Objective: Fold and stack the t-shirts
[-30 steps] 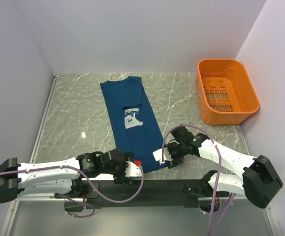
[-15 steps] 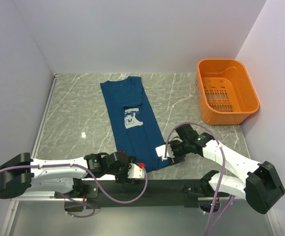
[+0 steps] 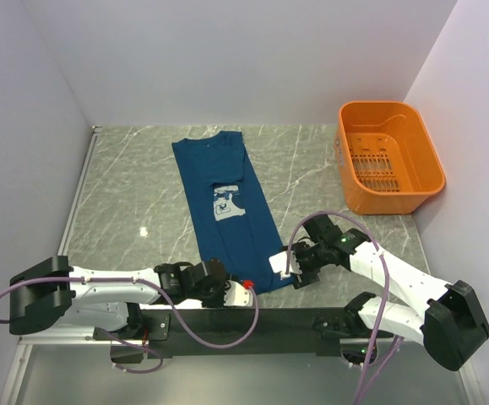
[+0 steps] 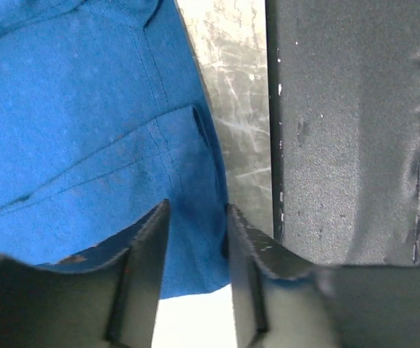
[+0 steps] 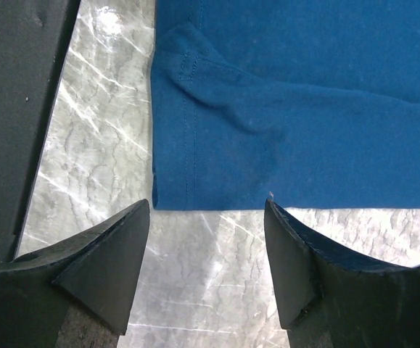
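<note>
From above, one dark blue t-shirt [image 3: 227, 211] lies flat and lengthwise on the grey marbled worktop [image 3: 126, 194]. Its collar points away and its hem sits at the near edge, and a pale print [image 3: 225, 204] shows on the chest. It looks folded into a long, narrow strip, with the sleeves tucked out of sight. The left hand [image 3: 227, 291] is low at the near left corner of the hem and the right hand [image 3: 290, 268] is at the near right corner. An orange basket [image 3: 388, 156] stands well apart at the far right. No second shirt is visible.

In the left wrist view the hand is narrowed, with the stitched corner of the hem lying in the gap between its fingers [image 4: 148, 275]. Whether the cloth is actually pinched cannot be told. A dark rail [image 4: 347, 145] runs alongside and the shirt's near edge is in view, facing it.

In the right wrist view the hand is wide and holds nothing. Its fingers stand over bare worktop, just short of the hem corner.

The cloth looks light, soft and limp. It will probably sag and slide on the smooth stone, so the double-stitched hem corners are the best places to grip, both at once. How many layers lie at each corner is hard to make out.
</note>
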Available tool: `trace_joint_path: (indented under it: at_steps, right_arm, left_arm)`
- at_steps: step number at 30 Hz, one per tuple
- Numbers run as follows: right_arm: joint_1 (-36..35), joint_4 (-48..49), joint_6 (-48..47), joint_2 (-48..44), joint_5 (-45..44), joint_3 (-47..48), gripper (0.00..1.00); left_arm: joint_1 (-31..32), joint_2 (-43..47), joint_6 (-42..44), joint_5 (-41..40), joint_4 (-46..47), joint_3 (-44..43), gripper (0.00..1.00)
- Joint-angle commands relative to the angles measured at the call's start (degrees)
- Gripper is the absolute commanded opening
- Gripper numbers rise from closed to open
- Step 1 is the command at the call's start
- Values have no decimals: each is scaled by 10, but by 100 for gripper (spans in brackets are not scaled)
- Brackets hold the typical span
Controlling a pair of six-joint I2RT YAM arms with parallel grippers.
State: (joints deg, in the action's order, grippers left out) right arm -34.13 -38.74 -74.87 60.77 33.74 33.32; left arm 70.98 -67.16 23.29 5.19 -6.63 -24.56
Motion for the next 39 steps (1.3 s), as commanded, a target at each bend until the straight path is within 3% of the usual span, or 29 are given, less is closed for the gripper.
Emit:
trace_joint_path:
  at_steps: [1,8,13,23,31,39]
  right_arm:
    - [-1,-5,-6,-7,19,3,71]
    - [-1,-17,-34,-3,24,-2,71]
    - [-41,-13,-56,9,8,-16,72]
    - [-85,52,-44,65,-42,-30,73]
    - [-116,80,1,122,-61,-19,68]
    - [-129,96,34,140,-70,-22,51]
  left_arm:
    - [3,-20,11,-7,-16,-2,41]
    - [3,-13,4,-18,-15,-4,12]
    - [3,-3,3,-11,-19,-5,2]
    - [3,16,-5,-15,-16,-4,1]
    - [3,22,-6,-16,-11,-1,1]
    - [3,28,-8,-14,-8,0,1]
